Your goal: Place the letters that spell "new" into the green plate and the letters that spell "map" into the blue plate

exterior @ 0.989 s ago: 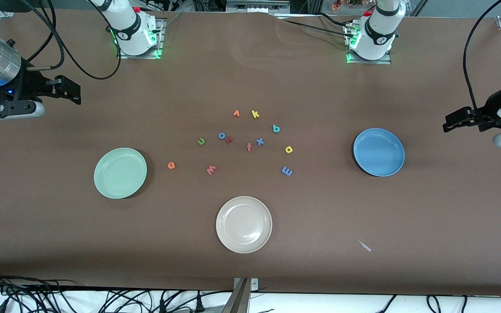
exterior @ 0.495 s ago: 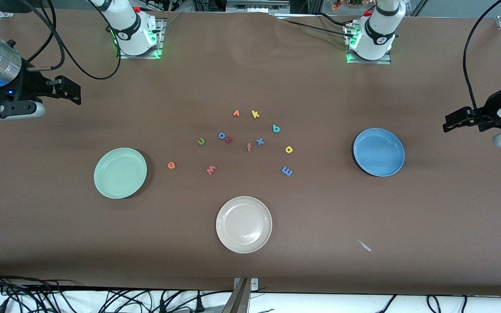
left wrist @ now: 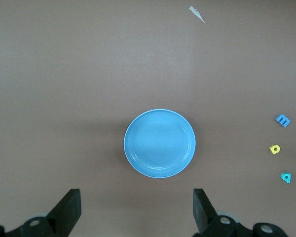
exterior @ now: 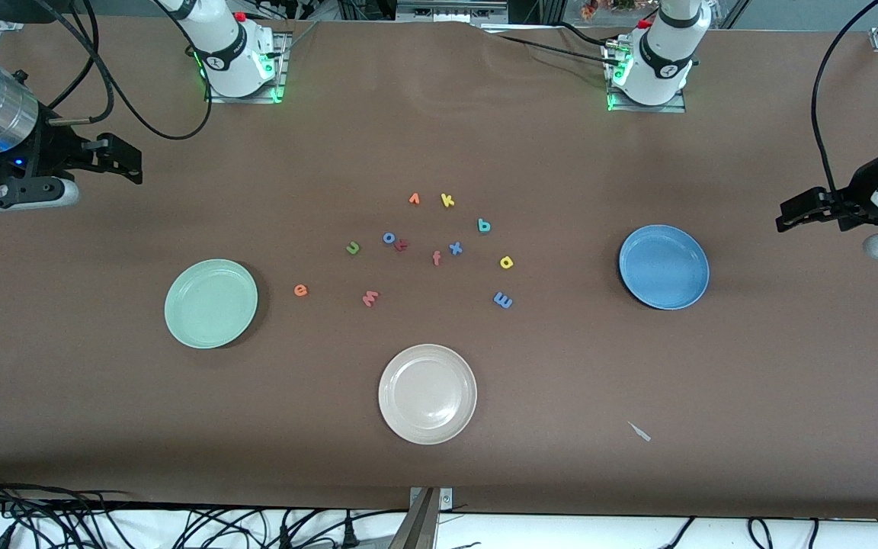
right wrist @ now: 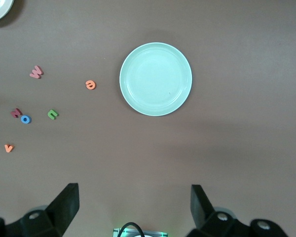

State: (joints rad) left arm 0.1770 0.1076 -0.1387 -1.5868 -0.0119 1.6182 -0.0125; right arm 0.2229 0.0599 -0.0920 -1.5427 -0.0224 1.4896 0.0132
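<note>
Brown surface, nothing sorted yet. Green plate (exterior: 211, 303) sits toward the right arm's end, blue plate (exterior: 664, 267) toward the left arm's end, both empty. Letters lie loose between them: orange e (exterior: 300, 290), salmon w (exterior: 370, 298) and olive n (exterior: 353, 247) on the green plate's side; blue m (exterior: 503, 300), yellow a (exterior: 506, 262) and teal p (exterior: 484, 225) on the blue plate's side. Right tool (exterior: 115, 156) hangs over bare surface at its own end, jaws wide, holding nothing; left tool (exterior: 801, 211) likewise, waiting. Judgement: e is the closest "new" letter to the right arm, so right arm reaches toward centre first.
</note>
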